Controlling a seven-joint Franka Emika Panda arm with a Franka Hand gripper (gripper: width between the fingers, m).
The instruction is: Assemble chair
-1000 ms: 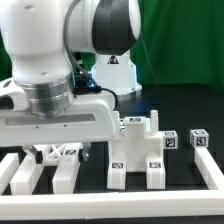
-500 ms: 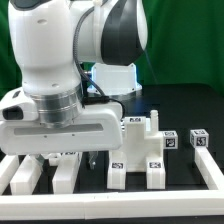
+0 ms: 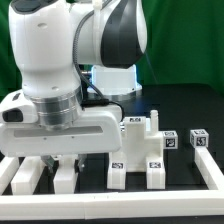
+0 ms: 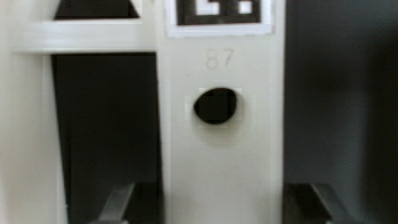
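Note:
In the wrist view a long white chair part (image 4: pixel 222 150) with a dark oval hole and a square tag at one end lies between my fingers. My gripper (image 4: pixel 222 205) is closing; one finger (image 4: pixel 121 203) and the other are right against each side of the part. In the exterior view my gripper (image 3: pixel 66 160) is low over this part (image 3: pixel 65 176) at the exterior view's left. A blocky tagged chair piece (image 3: pixel 137 150) stands at the middle. Two small tagged cubes (image 3: pixel 172 142) (image 3: pixel 199 140) sit to its right.
Long white border rails (image 3: pixel 110 201) run along the front and the right side (image 3: pixel 211 172). A white bar (image 4: pixel 22 130) lies beside the straddled part, a dark gap between them. The arm's white body fills the exterior view's upper left. A green curtain hangs behind.
The arm has come down a little over the left part. The tagged face of that part, visible under the hand a second ago, is now covered by the gripper.

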